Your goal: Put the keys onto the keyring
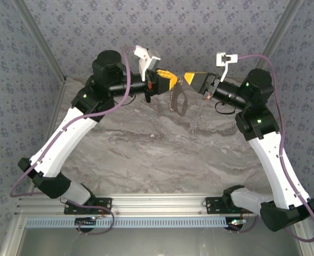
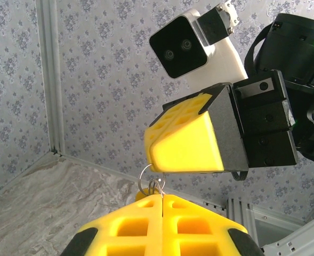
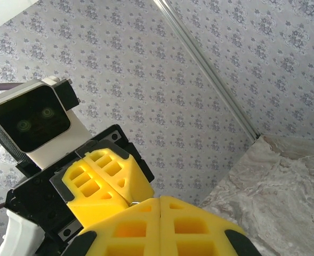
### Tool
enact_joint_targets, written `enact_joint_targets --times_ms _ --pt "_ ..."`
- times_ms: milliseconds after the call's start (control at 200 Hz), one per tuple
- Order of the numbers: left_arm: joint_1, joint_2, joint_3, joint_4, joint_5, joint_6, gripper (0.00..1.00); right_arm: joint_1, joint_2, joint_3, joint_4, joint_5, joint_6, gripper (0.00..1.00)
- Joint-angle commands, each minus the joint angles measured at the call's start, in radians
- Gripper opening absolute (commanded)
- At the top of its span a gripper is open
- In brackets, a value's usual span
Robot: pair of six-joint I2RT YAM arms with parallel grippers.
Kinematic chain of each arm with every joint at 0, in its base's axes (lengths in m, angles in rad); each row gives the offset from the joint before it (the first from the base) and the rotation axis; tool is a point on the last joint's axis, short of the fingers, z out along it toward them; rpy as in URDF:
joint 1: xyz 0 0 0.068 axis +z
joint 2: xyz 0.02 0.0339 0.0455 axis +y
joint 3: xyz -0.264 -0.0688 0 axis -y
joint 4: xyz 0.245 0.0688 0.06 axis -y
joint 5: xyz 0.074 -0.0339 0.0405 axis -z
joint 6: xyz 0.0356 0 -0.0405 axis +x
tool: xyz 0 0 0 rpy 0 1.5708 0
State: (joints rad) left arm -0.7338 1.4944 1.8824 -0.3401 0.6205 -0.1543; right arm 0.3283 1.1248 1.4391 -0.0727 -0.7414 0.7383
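Keyring (image 2: 147, 183), a thin silvery loop, pokes up from the tips of my left gripper (image 2: 162, 198), which is pressed together on it, high above the marble table (image 1: 146, 149). My right gripper (image 3: 159, 202), also pressed together, meets it tip to tip. Its yellow finger (image 2: 183, 144) covers the ring's top. Patterned walls (image 1: 199, 26) stand behind.

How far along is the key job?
Partway. Done: the keyring hangs in the air, pinched by the shut left gripper. In hand: the shut right gripper sits tip to tip with it, at the ring. Left: threading the key; whether it's on is too small to tell.
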Motion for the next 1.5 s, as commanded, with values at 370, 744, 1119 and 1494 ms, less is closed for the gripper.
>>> enact_joint_targets --times_ms 370,744,1119,1494 --pt "-0.007 -0.012 0.027 0.029 -0.001 0.018 0.00 -0.026 -0.077 -0.005 -0.002 0.054 -0.015 0.00" --pt "-0.008 -0.001 0.030 0.043 0.013 0.005 0.00 0.004 -0.030 0.027 0.047 0.026 -0.001 0.00" --pt "-0.008 0.000 0.030 0.043 0.013 0.005 0.00 0.041 0.009 0.052 0.076 0.027 0.000 0.00" --pt "-0.008 0.003 0.032 0.057 0.008 0.002 0.00 0.048 0.006 0.036 0.036 0.033 -0.021 0.00"
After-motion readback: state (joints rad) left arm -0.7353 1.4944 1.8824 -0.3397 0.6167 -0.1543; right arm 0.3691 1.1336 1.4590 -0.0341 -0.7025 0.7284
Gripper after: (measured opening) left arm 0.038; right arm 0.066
